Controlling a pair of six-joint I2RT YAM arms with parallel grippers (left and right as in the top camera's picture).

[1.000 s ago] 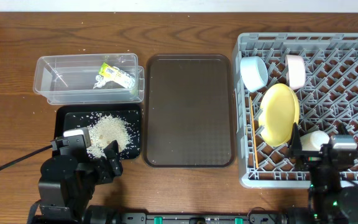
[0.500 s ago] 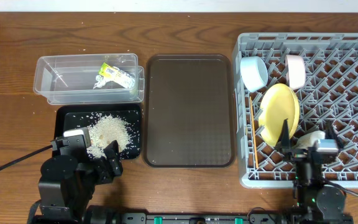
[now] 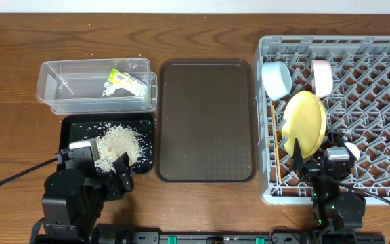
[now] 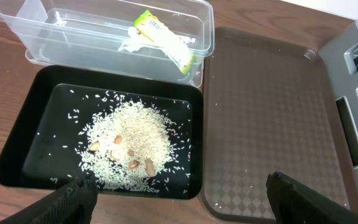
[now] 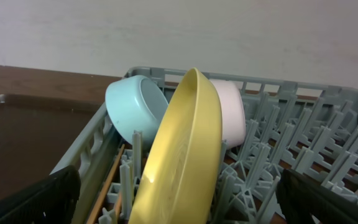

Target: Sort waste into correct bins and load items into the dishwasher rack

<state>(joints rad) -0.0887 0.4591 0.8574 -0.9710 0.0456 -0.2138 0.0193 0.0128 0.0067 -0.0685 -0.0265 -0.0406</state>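
Note:
The grey dishwasher rack holds the yellow plate on edge, a light blue bowl, a white bowl and wooden chopsticks. A small pale cup peeks out beside my right wrist. My right gripper hangs open at the rack's near edge, its jaws wide either side of the plate without touching it. The yellow-green wrapper lies in the clear tub. Rice scraps fill the black bin. My left gripper is open and empty, near the black bin's front edge.
A flat brown tray lies between the bins and the rack, with nothing on it. In the left wrist view a few brown bits lie among the rice. Bare wooden table surrounds the bins.
My right gripper has moved down and shifted left, facing the plate. The left arm has stayed still.

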